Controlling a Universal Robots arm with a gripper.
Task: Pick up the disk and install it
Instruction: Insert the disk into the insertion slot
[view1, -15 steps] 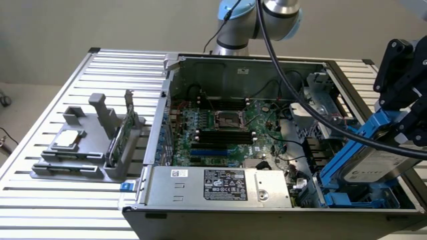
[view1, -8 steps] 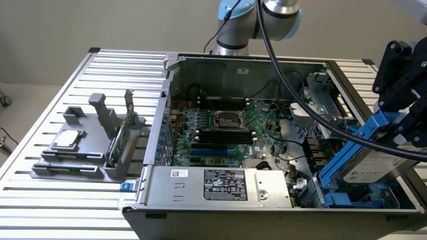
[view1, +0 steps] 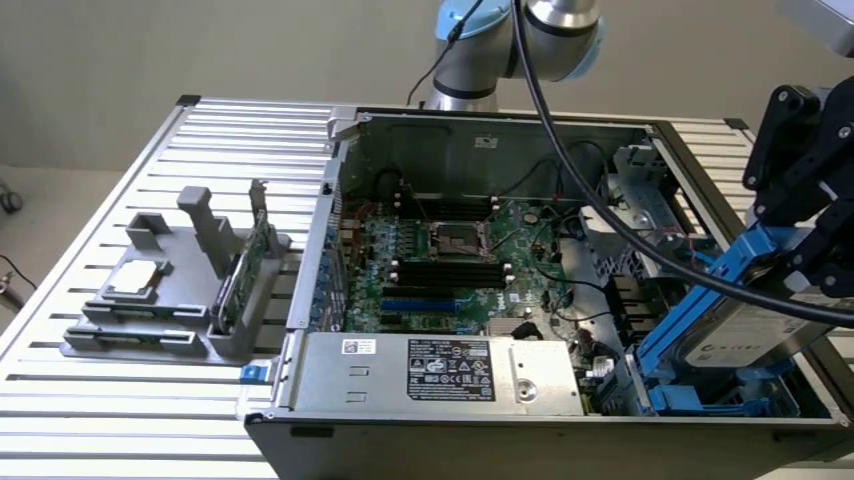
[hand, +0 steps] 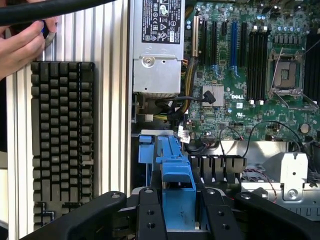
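The disk (view1: 742, 338) is a silver-grey drive with a white label and blue rails. It hangs tilted over the drive bay (view1: 694, 395) at the front of the open computer case, on the exterior view's right. My black gripper (view1: 801, 262) is shut on the disk's upper end. In the wrist view the blue rail of the disk (hand: 177, 175) sits between the black fingers (hand: 150, 212) of my gripper (hand: 181, 212), above blue bay brackets.
Inside the case lie the green motherboard (view1: 447, 260) and the silver power supply (view1: 441, 370). A grey fixture (view1: 174, 300) with a chip and a green card stands at the exterior view's left. A keyboard (hand: 62, 140) and a person's hand (hand: 22, 42) are beside the case.
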